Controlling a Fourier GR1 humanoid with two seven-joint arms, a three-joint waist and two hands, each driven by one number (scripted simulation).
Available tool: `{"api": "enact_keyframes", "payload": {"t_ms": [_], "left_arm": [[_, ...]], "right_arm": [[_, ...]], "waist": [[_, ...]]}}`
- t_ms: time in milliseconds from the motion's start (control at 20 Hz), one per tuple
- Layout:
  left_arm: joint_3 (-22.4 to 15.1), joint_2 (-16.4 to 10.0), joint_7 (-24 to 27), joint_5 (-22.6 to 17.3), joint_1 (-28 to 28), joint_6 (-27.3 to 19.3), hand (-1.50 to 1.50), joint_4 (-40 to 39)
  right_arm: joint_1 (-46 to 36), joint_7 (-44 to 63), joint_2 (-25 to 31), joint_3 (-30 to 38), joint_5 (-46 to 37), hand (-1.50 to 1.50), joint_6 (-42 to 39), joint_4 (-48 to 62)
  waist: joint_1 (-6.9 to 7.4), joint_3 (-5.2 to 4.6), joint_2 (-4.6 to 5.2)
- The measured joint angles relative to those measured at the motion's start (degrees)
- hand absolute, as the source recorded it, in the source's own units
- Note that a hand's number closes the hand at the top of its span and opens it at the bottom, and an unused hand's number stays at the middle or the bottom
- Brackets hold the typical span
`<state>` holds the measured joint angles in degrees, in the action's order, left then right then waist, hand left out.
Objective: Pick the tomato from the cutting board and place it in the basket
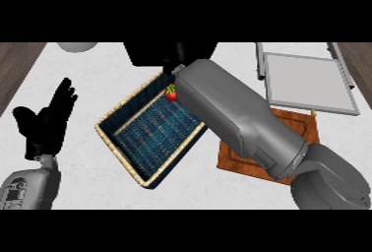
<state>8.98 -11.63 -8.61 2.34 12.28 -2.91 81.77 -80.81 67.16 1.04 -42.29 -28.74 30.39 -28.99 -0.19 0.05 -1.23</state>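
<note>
A small red tomato [172, 92] with a green stem shows at the far end of the basket [149, 135], right against the edge of my right forearm. The basket is woven, with a tan rim and a blue lining, and lies slanted in the middle of the counter. My right forearm reaches across it from the lower right. My right hand [173, 65] is a dark shape just beyond the tomato, merging with a black object behind it. The brown wooden cutting board [301, 125] lies under the forearm, mostly hidden. At the left my left hand [45, 123] rests open, fingers up.
A grey square tray [309, 81] sits at the back right beyond the cutting board. A pale round object [76, 46] is at the back left, and a black object [145, 54] at the back centre. The white counter ends at dark wood on both sides.
</note>
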Motion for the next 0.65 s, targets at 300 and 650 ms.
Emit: {"api": "enact_keyframes", "payload": {"t_ms": [300, 650], "left_arm": [[1.5, -0.7, -0.1, -0.4, -1.5, -0.5, 0.00, 0.2], [3.2, -1.6, -0.5, -0.9, -3.1, -0.9, 0.00, 0.6]], "right_arm": [[1.9, -1.2, 0.2, 5.2, -1.9, -1.50, 8.6, -1.0], [7.9, -1.8, -0.4, 8.0, -3.7, -1.50, 15.6, -6.9]], "waist": [[-2.70, 0.05, -0.97], [-5.15, 0.06, -1.89]]}}
